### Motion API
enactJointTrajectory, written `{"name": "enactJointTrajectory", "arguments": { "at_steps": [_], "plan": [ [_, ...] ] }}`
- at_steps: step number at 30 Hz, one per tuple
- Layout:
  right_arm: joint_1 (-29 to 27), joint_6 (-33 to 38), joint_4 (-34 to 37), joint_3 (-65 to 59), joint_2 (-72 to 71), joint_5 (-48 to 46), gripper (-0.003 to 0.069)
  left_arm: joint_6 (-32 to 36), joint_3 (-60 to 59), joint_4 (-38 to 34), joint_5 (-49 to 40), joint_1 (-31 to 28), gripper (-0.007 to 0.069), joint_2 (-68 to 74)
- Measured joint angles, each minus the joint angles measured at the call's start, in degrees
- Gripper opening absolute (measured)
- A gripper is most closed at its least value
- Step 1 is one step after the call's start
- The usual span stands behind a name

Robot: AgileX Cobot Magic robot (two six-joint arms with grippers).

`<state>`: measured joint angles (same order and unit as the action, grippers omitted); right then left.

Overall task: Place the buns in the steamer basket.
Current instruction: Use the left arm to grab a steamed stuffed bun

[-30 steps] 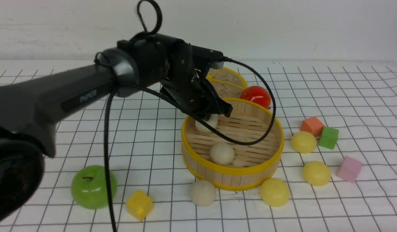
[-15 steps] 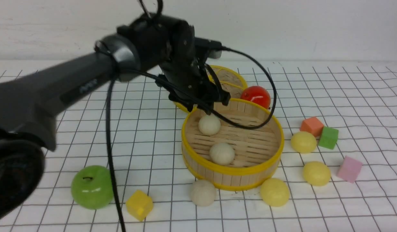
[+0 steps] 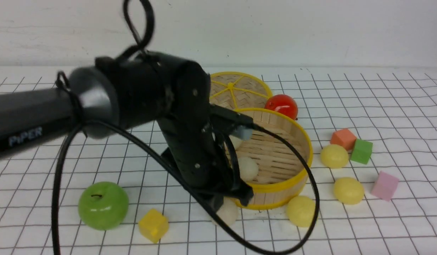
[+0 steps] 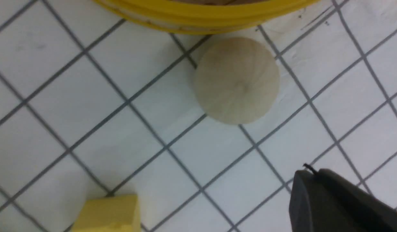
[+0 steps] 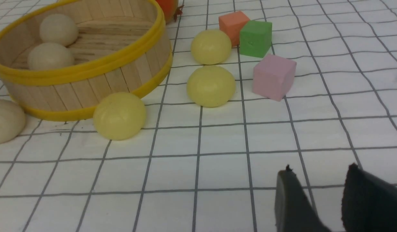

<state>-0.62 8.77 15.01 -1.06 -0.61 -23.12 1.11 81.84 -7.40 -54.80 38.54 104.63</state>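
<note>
Apple (image 3: 103, 205), green, lies toward the left edge of the desk (image 3: 399, 232), with a yellow cube (image 3: 153, 225) to its right. Next comes the left gripper (image 3: 232, 202), reaching in over the near part of the desk, its fingers together and clamped on nothing. Just under and beside them in the front view is a cream bun (image 3: 228, 213), on the desk in front of the steamer basket (image 3: 275, 198); the left wrist view shows the bun apart from the fingertips (image 4: 309, 169).

Inside the basket sit two more cream buns, one toward its near left rim (image 3: 249, 169) and one farther back (image 3: 236, 141), partly hidden by the arm. Behind the basket, toward the far edge of the desk, is the woven lid (image 3: 253, 95), with a red ball (image 3: 281, 106) to its right.

A pale yellow bun (image 3: 300, 211) lies by the basket's near right side. Farther toward the right edge are another yellow bun (image 3: 334, 156) near the orange cube (image 3: 343, 139) and green cube (image 3: 362, 151), then a third (image 3: 348, 190) left of the pink cube (image 3: 385, 186). The right gripper (image 5: 320, 169), seen in its wrist view, has its fingers apart and empty, away from these buns
</note>
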Motion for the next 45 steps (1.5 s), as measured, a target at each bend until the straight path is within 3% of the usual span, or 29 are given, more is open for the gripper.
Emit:
{"name": "enactJointTrajectory", "arguments": {
  "at_steps": [9, 15, 33, 36, 40, 45],
  "plan": [
    [0.0, 0.0, 0.0, 0.0, 0.0, 0.0, 0.0239, -1.1, -0.3, 1.5, 8.5, 0.1, 0.0296, 2.8],
    [0.0, 0.0, 0.0, 0.0, 0.0, 0.0, 0.0239, -1.1, -0.3, 2.8, 10.1, 0.1, 0.0335, 4.1],
    [0.0, 0.0, -0.1, 0.0, 0.0, 0.0, 0.0239, -2.7, -0.3, 5.7, 14.0, 0.1, 0.0239, 8.2],
    [0.0, 0.0, -0.1, 0.0, 0.0, 0.0, 0.0239, -3.7, -0.3, 5.7, 13.3, 0.1, 0.0169, 8.2],
    [0.0, 0.0, -0.1, 0.0, 0.0, 0.0, 0.0239, -4.2, -0.3, 5.7, 11.6, 0.1, 0.0005, 8.2],
    [0.0, 0.0, -0.1, 0.0, 0.0, 0.0, 0.0239, -4.2, -0.3, 5.6, 9.3, 0.1, -0.0009, 7.7]
  ]
}}
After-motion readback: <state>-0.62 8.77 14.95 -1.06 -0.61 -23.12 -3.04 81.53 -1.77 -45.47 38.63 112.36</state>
